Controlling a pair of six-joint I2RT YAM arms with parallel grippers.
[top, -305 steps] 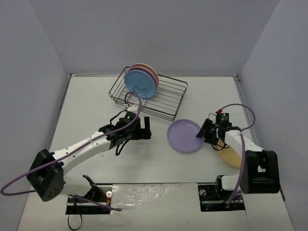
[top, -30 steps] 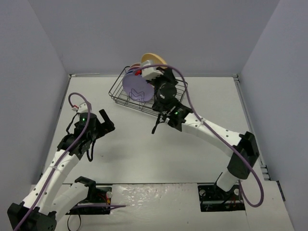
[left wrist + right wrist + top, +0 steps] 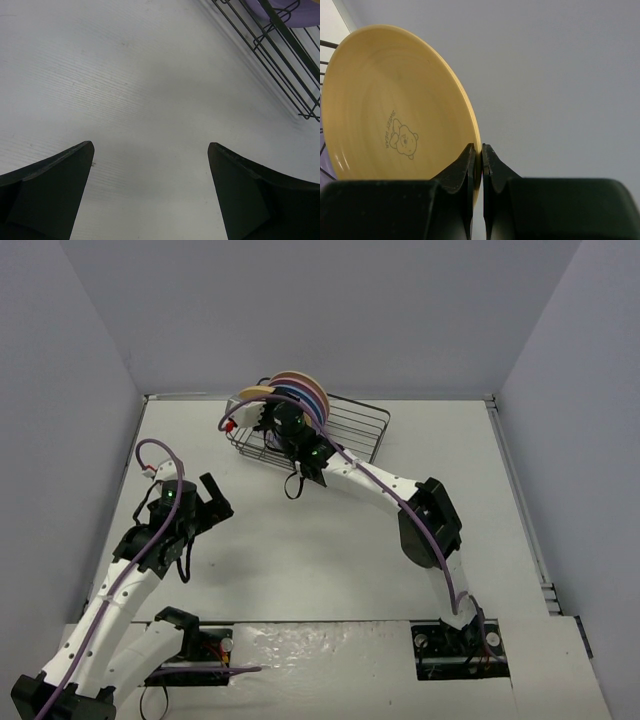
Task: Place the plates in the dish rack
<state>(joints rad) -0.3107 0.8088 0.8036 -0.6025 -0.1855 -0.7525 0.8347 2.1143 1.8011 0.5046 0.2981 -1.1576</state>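
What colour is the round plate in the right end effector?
Orange-yellow round plate; right wrist view.

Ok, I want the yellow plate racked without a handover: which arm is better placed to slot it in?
Right. The right fingers are shut on the yellow plate, holding it over the left end of the dish rack. The left fingers are open and empty over the table, away from the rack.
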